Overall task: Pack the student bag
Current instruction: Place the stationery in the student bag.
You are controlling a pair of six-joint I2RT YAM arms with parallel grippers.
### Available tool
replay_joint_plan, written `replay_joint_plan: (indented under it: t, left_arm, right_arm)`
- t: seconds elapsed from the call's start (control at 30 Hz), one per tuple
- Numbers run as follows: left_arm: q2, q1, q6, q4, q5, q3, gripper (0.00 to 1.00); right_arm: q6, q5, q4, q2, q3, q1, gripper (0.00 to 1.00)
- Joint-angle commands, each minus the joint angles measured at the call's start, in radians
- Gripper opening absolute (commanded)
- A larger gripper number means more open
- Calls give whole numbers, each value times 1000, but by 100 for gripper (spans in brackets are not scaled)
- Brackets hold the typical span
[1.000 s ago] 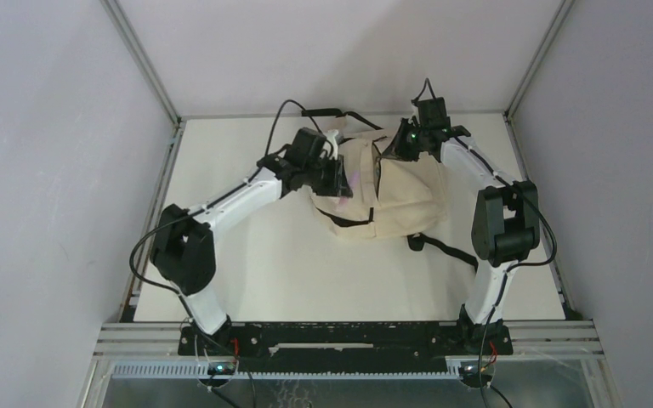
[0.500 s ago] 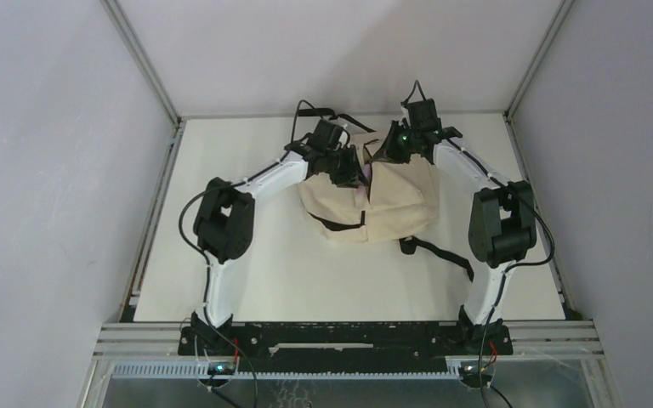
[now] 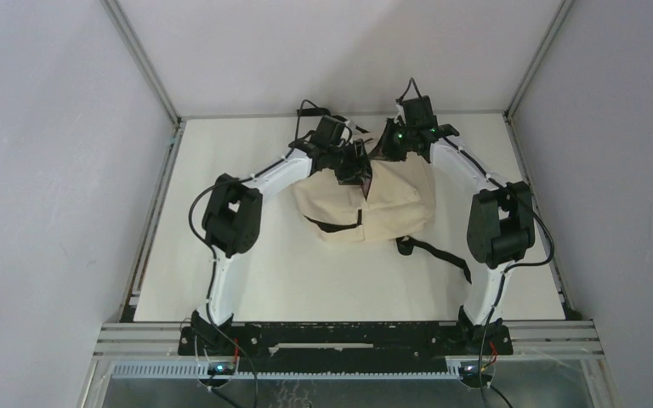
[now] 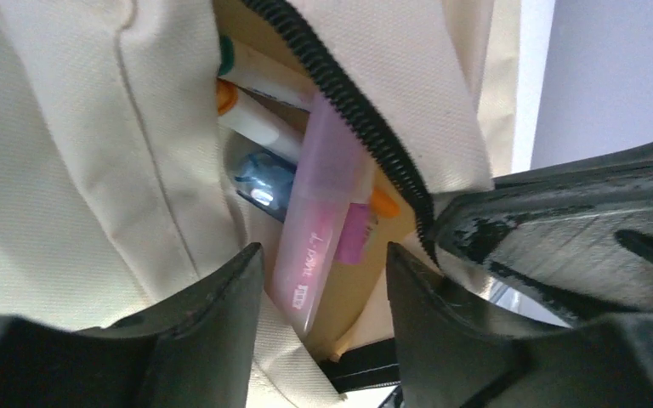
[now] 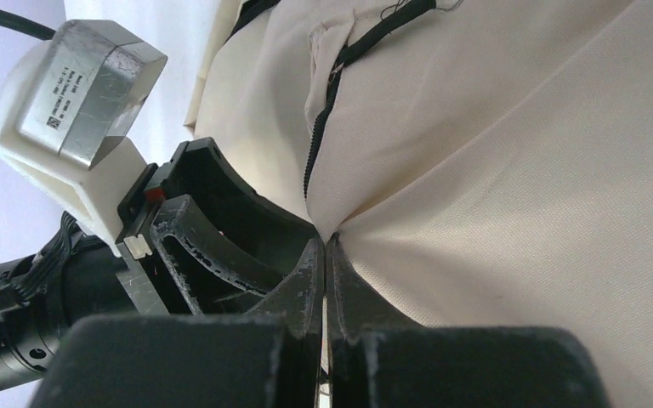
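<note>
The cream-beige student bag (image 3: 366, 204) lies mid-table with its opening at the far end. My right gripper (image 3: 384, 146) is shut on a fold of the bag's fabric (image 5: 442, 255) beside the black zipper (image 5: 319, 127) and holds the opening up. My left gripper (image 3: 359, 167) is at the opening, its jaws open. In the left wrist view (image 4: 323, 289) a pink highlighter (image 4: 319, 217) lies loose inside the bag, just beyond the fingertips (image 4: 221, 297). Other pens (image 4: 255, 119) with orange and teal caps lie deeper inside, behind the zipper edge (image 4: 349, 102).
A black strap (image 3: 438, 251) trails from the bag toward the near right. The left gripper's body (image 5: 85, 93) sits close against my right fingers. Grey walls and metal rails (image 3: 149, 221) enclose the white table.
My left arm has swung in from the bag's left side to its far opening. The bag has slid slightly left. The right gripper has kept its hold on the fabric.
</note>
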Motion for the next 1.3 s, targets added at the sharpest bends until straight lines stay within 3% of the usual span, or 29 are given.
replay_joint_plan:
  t: [0.0, 0.03, 0.07, 0.23, 0.33, 0.5, 0.73, 0.83, 0.97, 1.1, 1.2, 1.27]
  left_arm:
    - [-80, -3, 61, 14, -17, 24, 64]
    - [-103, -1, 77, 10, -30, 5, 78]
    - [-124, -1, 93, 3, -37, -12, 83]
    - [-239, -1, 164, -39, -54, -87, 86]
    - [-331, -1, 195, -38, -80, -155, 81]
    - [-468, 6, 237, -54, -175, -247, 62]
    - [-523, 61, 243, -64, -186, -315, 40]
    - [-507, 83, 227, -67, -154, -320, 39]
    - [-463, 89, 233, -70, -149, -309, 45]
    - [-374, 95, 254, -107, -150, -247, 45]
    - [-317, 100, 249, -121, -133, -204, 43]
    - [-284, 100, 239, -119, -130, -172, 43]
  right_arm:
    - [6, -34, 44, -25, 65, 26, 0]
    - [6, -33, 45, -24, 65, 26, 0]
    - [10, -34, 46, -22, 67, 26, 0]
    - [20, -36, 55, -16, 75, 33, 0]
    - [17, -33, 52, -16, 74, 35, 0]
    - [14, -34, 48, -16, 68, 39, 0]
    - [-21, 9, 18, -48, 40, 71, 0]
    - [-74, 23, -35, -48, 22, 102, 3]
    - [-113, -5, -63, -69, -25, 132, 33]
    - [-102, -12, -3, -205, -129, 129, 46]
    - [-102, -8, 9, -284, -194, 106, 46]
    - [-101, -2, 12, -316, -233, 89, 35]
